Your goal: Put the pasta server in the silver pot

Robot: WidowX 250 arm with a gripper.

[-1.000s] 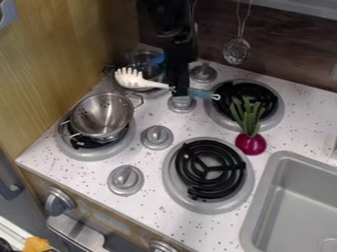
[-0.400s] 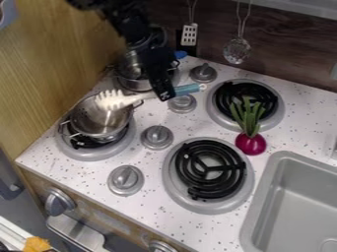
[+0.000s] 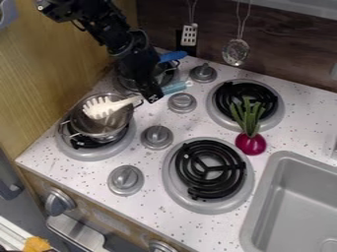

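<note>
The gripper [image 3: 154,97] hangs between the two left burners, shut on the pasta server near the front of its blue handle. The white pasta server [image 3: 105,106] has its toothed head over the silver pot [image 3: 100,129], a colander-like bowl with side handles on the front-left burner. Its handle points up and right, beyond the gripper. Whether the head touches the pot's inside I cannot tell.
Behind the gripper a second pot [image 3: 164,74] with a blue-handled item [image 3: 173,56] stands on the back-left burner. A purple onion [image 3: 251,143] lies beside the back-right burner. The wooden wall [image 3: 59,64] borders the pot's left; a grey sink [image 3: 296,206] is at right.
The gripper has moved left and slightly down with the pasta server. The server's head has gone from over the rear pot to over the silver pot.
</note>
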